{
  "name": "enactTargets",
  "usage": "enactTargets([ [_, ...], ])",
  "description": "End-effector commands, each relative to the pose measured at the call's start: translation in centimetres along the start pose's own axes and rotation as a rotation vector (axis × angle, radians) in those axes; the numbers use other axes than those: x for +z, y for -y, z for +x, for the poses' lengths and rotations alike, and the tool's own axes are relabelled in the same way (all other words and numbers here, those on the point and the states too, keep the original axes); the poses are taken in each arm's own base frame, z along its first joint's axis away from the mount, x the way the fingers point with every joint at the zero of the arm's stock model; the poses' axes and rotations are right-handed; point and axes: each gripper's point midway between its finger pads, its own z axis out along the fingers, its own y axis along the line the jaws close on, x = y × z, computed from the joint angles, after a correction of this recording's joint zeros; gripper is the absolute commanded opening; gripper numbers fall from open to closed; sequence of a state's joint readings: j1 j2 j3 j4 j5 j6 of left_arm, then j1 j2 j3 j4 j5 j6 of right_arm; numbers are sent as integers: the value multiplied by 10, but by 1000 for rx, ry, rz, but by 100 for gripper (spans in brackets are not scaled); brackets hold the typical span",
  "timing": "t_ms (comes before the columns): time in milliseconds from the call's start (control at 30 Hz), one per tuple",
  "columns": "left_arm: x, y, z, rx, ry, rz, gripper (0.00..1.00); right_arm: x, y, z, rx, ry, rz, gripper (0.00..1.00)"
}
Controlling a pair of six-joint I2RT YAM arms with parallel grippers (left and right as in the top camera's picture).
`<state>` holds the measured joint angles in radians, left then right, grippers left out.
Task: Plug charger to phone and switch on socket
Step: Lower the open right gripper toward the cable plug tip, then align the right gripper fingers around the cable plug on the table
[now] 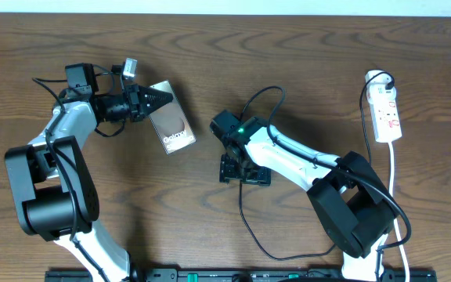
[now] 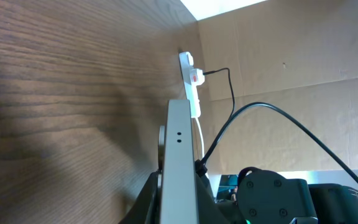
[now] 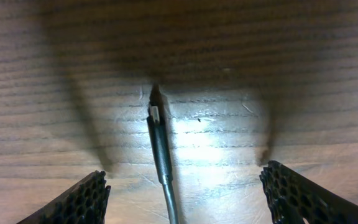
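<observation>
1 line-up matters: the charger [image 3: 161,146] lies on the surface between the wide-open jaws of the right claw [image 3: 185,171], its long axis running straight ahead, tip foremost. The phone [image 1: 172,119], left of middle near the far edge, is pinched in the closed left claw [image 1: 160,99]. The socket [image 1: 387,110] sits by the right edge, bare wood between.

From the left wrist I see the phone [image 2: 179,155] only edge-on, its lower end cut off. The charger [image 3: 161,149] runs off the bottom of the right wrist view. Overhead, the socket [image 1: 387,113] is too small for me to tell on from off.
</observation>
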<state>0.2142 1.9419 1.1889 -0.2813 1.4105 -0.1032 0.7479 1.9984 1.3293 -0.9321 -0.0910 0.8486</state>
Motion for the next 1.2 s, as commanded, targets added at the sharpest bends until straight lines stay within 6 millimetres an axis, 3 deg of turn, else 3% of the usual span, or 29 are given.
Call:
enactTargets([
  [0, -1, 7, -1, 8, -3, 35, 8, 7, 4, -1, 2, 3, 29, 79],
  [900, -1, 7, -1, 6, -3, 35, 8, 7, 6, -14, -58, 30, 15, 74],
  [1167, -1, 7, 0, 5, -3, 34, 8, 30, 12, -8, -54, -27, 53, 62],
])
